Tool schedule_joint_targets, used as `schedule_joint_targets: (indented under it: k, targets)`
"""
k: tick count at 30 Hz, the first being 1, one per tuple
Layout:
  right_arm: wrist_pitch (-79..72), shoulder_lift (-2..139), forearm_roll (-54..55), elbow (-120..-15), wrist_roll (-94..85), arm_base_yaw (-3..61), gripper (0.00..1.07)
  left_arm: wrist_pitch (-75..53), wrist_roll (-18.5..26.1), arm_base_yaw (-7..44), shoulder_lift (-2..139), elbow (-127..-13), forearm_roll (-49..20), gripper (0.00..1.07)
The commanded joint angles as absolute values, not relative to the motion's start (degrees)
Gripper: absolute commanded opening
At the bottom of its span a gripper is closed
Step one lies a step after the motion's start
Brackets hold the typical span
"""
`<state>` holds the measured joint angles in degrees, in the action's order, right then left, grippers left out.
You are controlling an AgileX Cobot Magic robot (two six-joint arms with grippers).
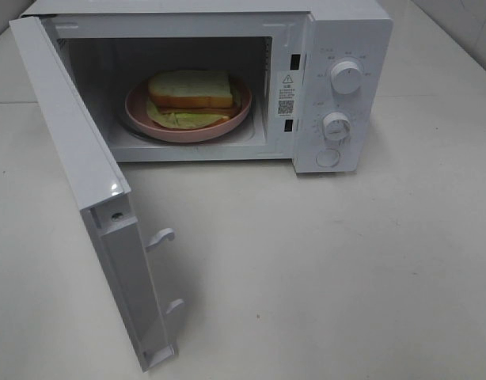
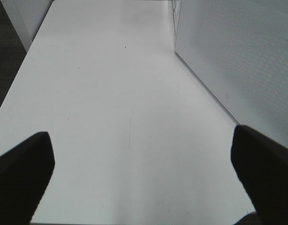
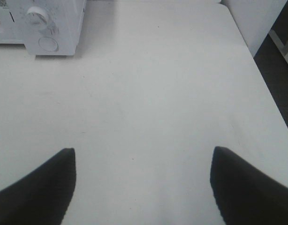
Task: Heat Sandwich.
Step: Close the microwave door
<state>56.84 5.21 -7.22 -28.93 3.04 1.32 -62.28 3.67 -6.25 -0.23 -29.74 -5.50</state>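
A white table (image 1: 346,277) fills the exterior high view. A white microwave (image 1: 347,28) stands on it at twelve o'clock. Its door (image 1: 77,174) is swung wide open, hinged on the cavity's nine o'clock side and reaching out toward seven o'clock.

Neither arm shows in the high view. In its wrist view the left gripper (image 2: 140,136) hangs over bare table with its two dark fingers spread far apart and nothing between them; the door's outer face runs beside it. The right gripper (image 3: 143,150) is also over bare table, fingers set wide and empty, with the microwave's control corner well ahead of it.

Inside the cavity a round pink plate (image 1: 136,115) sits on the floor, roughly centred. The sandwich (image 1: 190,89) lies on that plate: thick white bread with a tan crust on top and a yellow-green layer showing beneath it toward six o'clock.

At three o'clock of the cavity is the control panel. It carries an upper knob (image 1: 347,77), a lower knob (image 1: 336,126) at six o'clock of it, and a round button (image 1: 328,157) lower still. Two small white latch hooks (image 1: 161,236) stick out of the door's free edge.
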Motion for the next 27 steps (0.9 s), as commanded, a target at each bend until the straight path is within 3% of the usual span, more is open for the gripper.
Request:
schedule_joint_targets:
  k: [1, 27]
  targets:
    - [57.01, 3.61, -7.05, -28.25, 2.18, 0.46, 0.76, -61.42, 3.67, -6.36, -1.20, -29.68, -5.44, 0.98]
    - [57.01, -1.83, -7.10, -28.19, 2.41, -0.69, 0.76, -61.42, 3.67, -6.36, -1.20, -29.68, -5.44, 0.98]
